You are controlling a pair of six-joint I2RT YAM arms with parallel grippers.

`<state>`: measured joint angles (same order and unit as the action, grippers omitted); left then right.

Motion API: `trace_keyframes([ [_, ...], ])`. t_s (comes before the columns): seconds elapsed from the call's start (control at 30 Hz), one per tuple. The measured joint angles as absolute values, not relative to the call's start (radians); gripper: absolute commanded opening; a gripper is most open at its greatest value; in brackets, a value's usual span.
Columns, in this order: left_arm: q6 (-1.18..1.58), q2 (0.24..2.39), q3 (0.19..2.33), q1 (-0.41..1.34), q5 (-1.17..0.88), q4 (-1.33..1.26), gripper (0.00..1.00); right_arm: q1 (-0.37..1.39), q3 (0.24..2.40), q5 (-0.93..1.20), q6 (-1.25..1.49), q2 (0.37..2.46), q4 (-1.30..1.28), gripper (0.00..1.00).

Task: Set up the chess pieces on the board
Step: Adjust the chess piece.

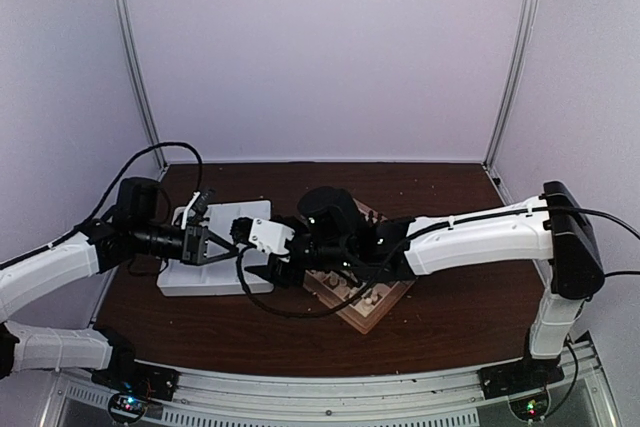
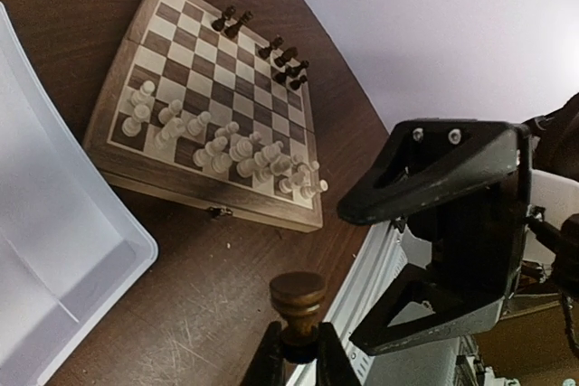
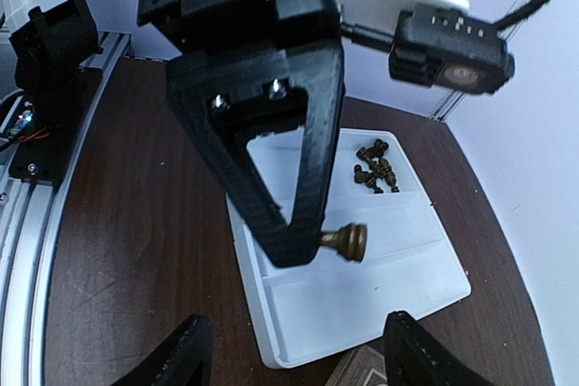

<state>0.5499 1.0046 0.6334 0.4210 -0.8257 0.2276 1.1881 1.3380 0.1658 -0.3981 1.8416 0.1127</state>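
Closest in, the black left gripper (image 3: 297, 250) pinches one dark brown turned-wood chess piece (image 3: 346, 242), held aloft by the tray. Beneath lies the dark brown wooden table (image 1: 470, 307), carrying a white rectangular compartment tray (image 3: 362, 305) and a square checkered wooden board (image 2: 231, 74). The black right gripper (image 3: 298, 350) hovers with its jaws spread and empty. Cream-white figures (image 2: 217, 146) fill the board's near side, dark figures (image 2: 267, 42) stand at its far edge, and loose dark pieces (image 3: 375, 167) lie in one tray compartment.

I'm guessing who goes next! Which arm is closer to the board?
Right. The right arm reaches over the board; the left arm hangs beside it over the tray, holding a dark piece.
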Motion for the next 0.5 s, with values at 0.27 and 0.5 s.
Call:
trace_keyframes([
  [0.27,0.594,1.049,0.633,0.423,-0.924,0.205,0.02,1.21,1.404,0.107,-0.458,1.909,0.16,0.59],
  [0.5,0.602,1.056,0.633,0.427,-0.97,0.194,0.03,1.213,1.434,0.107,-0.491,1.951,0.147,0.56],
])
